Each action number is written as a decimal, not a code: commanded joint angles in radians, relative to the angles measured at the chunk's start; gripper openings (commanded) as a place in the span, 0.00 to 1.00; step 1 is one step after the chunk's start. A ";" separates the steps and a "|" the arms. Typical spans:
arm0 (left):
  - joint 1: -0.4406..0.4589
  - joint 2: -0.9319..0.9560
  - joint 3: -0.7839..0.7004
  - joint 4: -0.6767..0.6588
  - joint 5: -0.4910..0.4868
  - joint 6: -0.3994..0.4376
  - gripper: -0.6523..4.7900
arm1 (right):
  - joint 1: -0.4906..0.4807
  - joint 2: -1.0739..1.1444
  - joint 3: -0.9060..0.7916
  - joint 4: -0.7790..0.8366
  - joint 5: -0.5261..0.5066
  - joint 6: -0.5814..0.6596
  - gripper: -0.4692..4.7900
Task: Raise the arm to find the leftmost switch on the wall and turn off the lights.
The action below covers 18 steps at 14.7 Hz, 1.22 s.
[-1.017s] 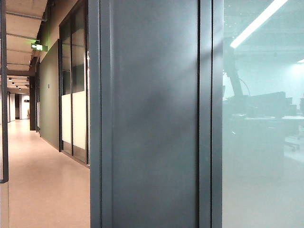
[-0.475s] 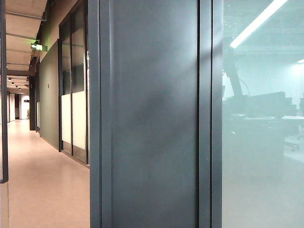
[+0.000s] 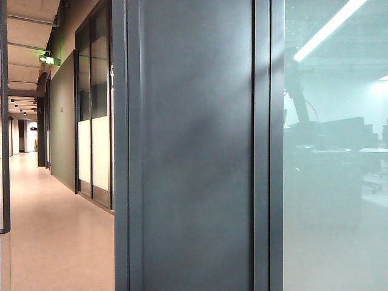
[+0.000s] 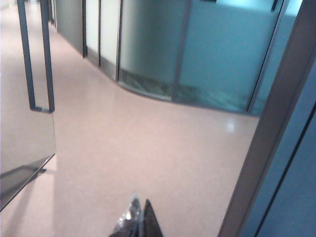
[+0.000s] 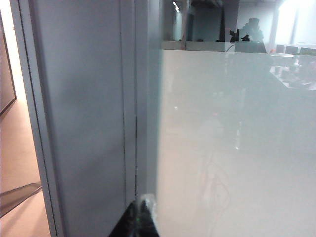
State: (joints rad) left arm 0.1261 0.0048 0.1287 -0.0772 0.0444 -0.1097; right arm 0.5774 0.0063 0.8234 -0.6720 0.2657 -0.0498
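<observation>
Because no switch shows on the wall (image 3: pixel 194 151), the arm (image 3: pixel 296 91), a dark shape on the glass pane (image 3: pixel 339 212) beside it, could bump it. Only wrist views show the grippers: left gripper (image 4: pixel 136 219) over the floor (image 4: pixel 138 148), right gripper (image 5: pixel 140 217) near the wall, both pinched together, holding nothing.
</observation>
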 commanded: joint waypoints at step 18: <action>-0.105 -0.001 -0.120 0.116 -0.051 0.028 0.11 | 0.000 -0.003 0.002 0.010 0.002 0.001 0.09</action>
State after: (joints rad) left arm 0.0216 0.0048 0.0067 0.0261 -0.0032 -0.0830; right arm 0.5774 0.0063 0.8234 -0.6720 0.2657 -0.0498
